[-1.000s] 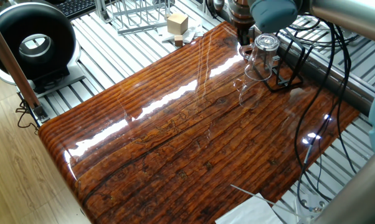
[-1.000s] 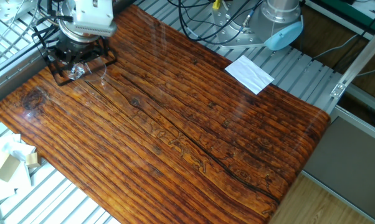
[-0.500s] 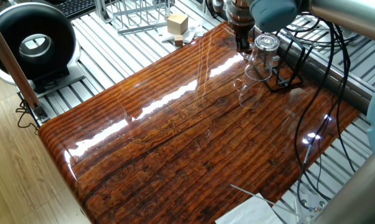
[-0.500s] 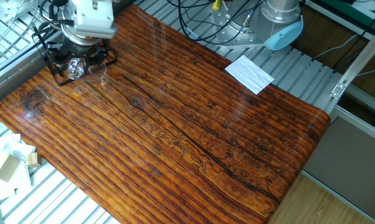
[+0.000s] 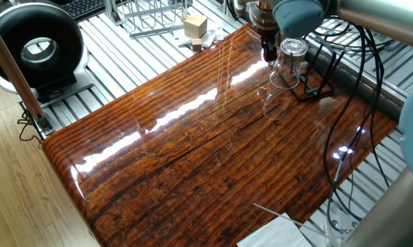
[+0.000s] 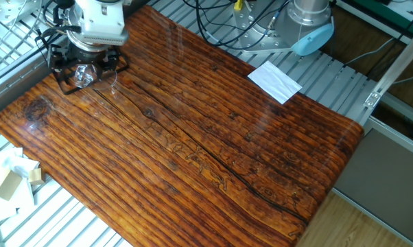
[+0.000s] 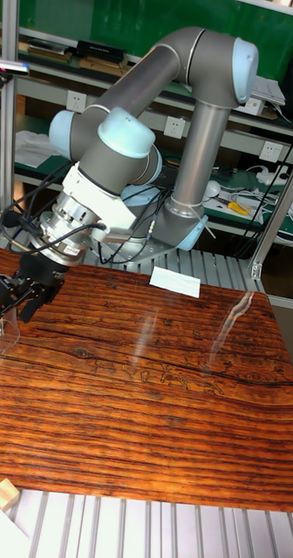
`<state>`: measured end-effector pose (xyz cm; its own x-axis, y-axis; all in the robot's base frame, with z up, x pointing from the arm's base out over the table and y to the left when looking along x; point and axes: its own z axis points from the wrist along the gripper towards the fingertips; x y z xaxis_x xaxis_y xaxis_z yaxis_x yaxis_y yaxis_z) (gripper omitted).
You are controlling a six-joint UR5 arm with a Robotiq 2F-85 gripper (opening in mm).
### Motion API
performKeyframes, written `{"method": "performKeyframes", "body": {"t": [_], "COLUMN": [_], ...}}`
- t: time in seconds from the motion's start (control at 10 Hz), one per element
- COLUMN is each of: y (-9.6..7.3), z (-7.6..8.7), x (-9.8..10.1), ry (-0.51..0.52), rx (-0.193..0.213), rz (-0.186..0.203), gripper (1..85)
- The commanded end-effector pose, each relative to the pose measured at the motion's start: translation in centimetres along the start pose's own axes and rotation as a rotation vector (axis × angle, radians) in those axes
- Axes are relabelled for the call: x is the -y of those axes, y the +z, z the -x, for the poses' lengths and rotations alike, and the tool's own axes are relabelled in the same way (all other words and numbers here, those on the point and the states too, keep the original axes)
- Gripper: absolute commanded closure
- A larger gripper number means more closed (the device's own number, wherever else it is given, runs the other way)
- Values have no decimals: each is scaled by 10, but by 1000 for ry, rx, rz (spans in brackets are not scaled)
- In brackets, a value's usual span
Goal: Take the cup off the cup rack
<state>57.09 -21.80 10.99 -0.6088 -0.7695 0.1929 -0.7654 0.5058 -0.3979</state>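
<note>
Your landmark is the glossy reddish-brown wood-grain surface [image 5: 206,151], a slab lying on a ribbed grey metal bench [image 5: 131,58] with pale wood floor [image 5: 14,206] beside it. Behind the surface, the tall view shows green-backed shelving [image 7: 120,35] carrying wall sockets and tools. The grey and pale-blue robot arm [image 7: 164,105] reaches from its base beyond the surface's far edge down to one corner. Off one long side of the surface sit a round black ring-shaped device [image 5: 35,44], a silver-grey wire frame [image 5: 151,17] and a small wooden block [image 5: 195,26]. A white paper sheet [image 6: 275,80] lies near the arm's base. A tangle of black cables [image 5: 357,75] hangs over the corner. There the thin black wire cup rack [image 5: 309,88] stands, the small clear glass cup [image 5: 289,62] inverted on it. The black gripper [image 7: 20,292] has its jaws spread beside the cup, gripping nothing that you can see.
</note>
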Motion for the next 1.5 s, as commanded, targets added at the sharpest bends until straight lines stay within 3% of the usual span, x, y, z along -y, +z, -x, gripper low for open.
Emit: {"method": "performKeyframes", "body": {"t": [0.0,0.6,1.4], "y": [4,7,22], "z": [-6,-7,-17], "x": [1,-10,-1], "ry": [6,23,-3], "rx": [-9,-21,-16], "rz": [4,30,2], "gripper": [93,160,187]}}
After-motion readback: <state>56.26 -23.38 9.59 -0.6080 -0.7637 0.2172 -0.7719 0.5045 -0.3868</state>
